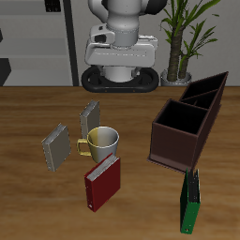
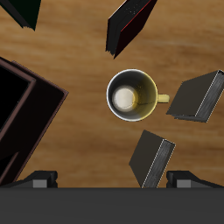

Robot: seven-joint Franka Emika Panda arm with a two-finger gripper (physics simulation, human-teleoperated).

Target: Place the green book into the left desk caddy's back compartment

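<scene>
Exterior view: green book point(image 1: 191, 202) lies beside caddy point(image 1: 187, 127).

Green book point(image 2: 22, 12) cut by the wrist frame's edge, left desk caddy point(image 2: 24, 118) likewise cropped, gripper fingers point(image 2: 44, 179) showing tips only, jaw spacing unclear, arm's upper part cropped in the exterior view.

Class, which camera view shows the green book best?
The exterior view: the whole green book shows there, standing near the table's front edge, before the left desk caddy. The wrist view catches only one dark-green corner at the frame's edge.
</scene>
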